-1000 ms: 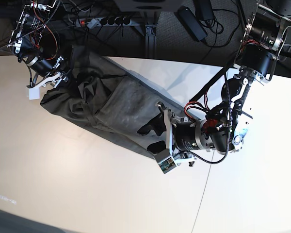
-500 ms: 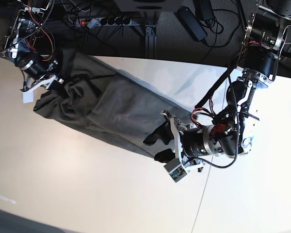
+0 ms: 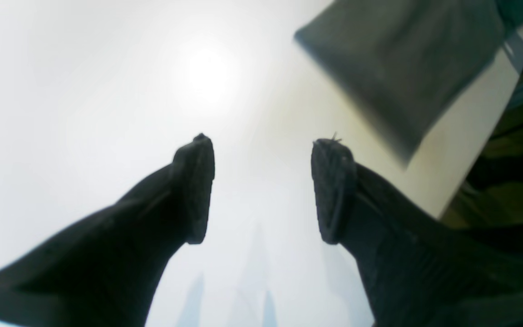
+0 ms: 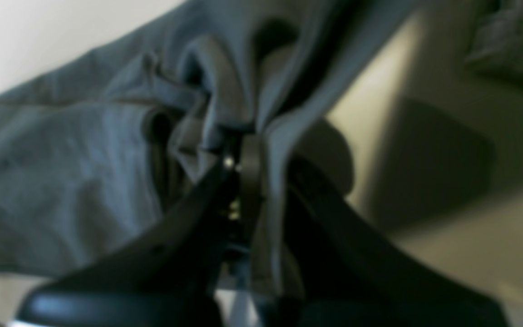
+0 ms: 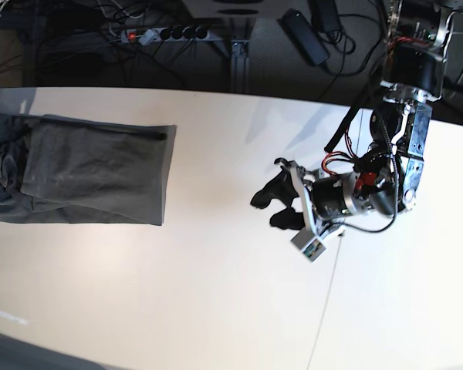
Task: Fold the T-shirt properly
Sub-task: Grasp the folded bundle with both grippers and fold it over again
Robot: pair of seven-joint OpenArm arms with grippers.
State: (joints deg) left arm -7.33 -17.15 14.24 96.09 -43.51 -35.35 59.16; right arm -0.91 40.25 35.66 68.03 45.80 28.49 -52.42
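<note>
So my left gripper [image 5: 274,204] is hanging over the bare white table [image 5: 216,293] with its jaws spread wide and nothing between them. In the left wrist view both black fingertips [image 3: 195,181] stand well apart with only tabletop showing in the gap, and a blurry corner of the T-shirt [image 3: 402,59] sits up at about 1 o'clock, clear of the pads.

My right gripper [image 4: 248,154] is pinched tight on the T-shirt [image 4: 61,181]. In the right wrist view the grey-olive cloth bunches into folds right where my fingers meet, then spreads out flatter toward 9 o'clock. That view is pretty soft, so I can't tell which part of the shirt I've got hold of.

From the base view, the T-shirt [image 5: 92,181] lies on the table at the far 9 o'clock side as a wide flat band, running off the edge of the picture. Its free end is a fairly straight edge facing 3 o'clock, well apart from my left gripper. The crumpled part is at the very edge of the picture around 9 o'clock; the right gripper itself I can't really make out there.

Behind the table at 12 o'clock there's a power strip [image 5: 166,33] and a mess of cables on the dark floor.
</note>
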